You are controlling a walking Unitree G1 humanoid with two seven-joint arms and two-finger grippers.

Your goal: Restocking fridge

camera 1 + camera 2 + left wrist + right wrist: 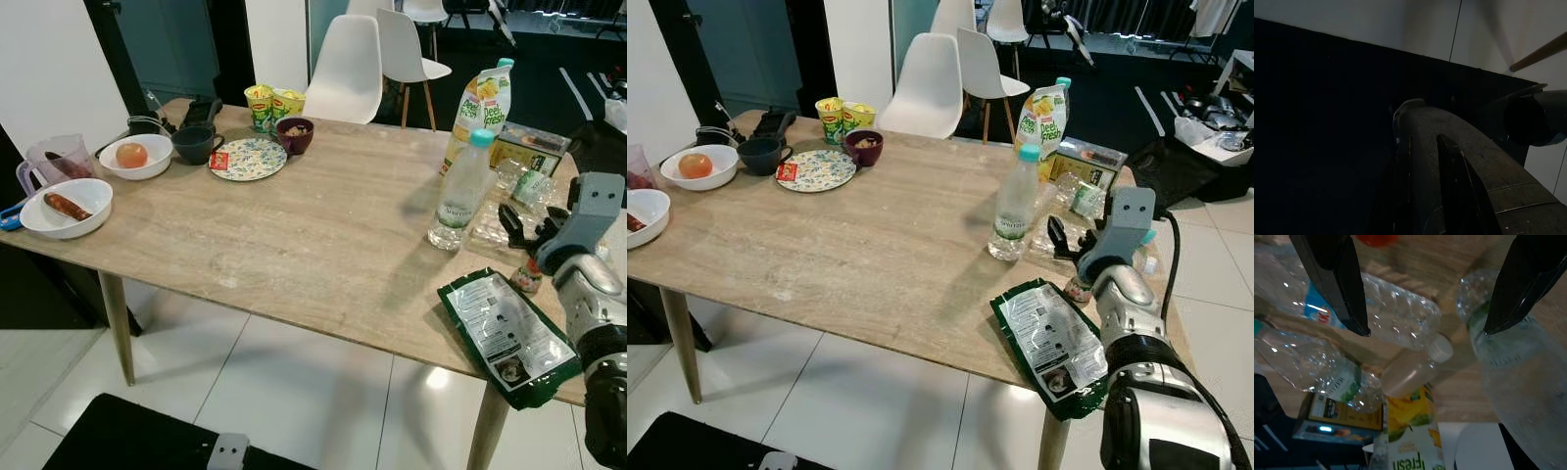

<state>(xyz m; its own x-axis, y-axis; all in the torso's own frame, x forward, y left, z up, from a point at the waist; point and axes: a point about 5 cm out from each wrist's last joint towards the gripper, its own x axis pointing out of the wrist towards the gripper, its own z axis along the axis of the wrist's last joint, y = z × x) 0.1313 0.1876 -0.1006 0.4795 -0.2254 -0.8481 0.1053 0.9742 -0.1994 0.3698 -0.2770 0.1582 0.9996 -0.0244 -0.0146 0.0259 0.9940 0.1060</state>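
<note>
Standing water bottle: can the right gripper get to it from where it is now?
Probably yes. The right gripper is open beside the standing water bottle, with the lying bottles right at the gripper too.

Light wood-grain table (323,245), slim tapered wooden legs (116,326). Floor: glossy white tiles (294,392), dark grout lines. Black mat (127,436) on floor near table's front-left corner. Two white moulded chairs (348,69) beyond far edge, one tucked close, second (407,44) further back. White wall (49,78) at left, dark doorway (176,49) beside it. Background right dim, cluttered.
</note>
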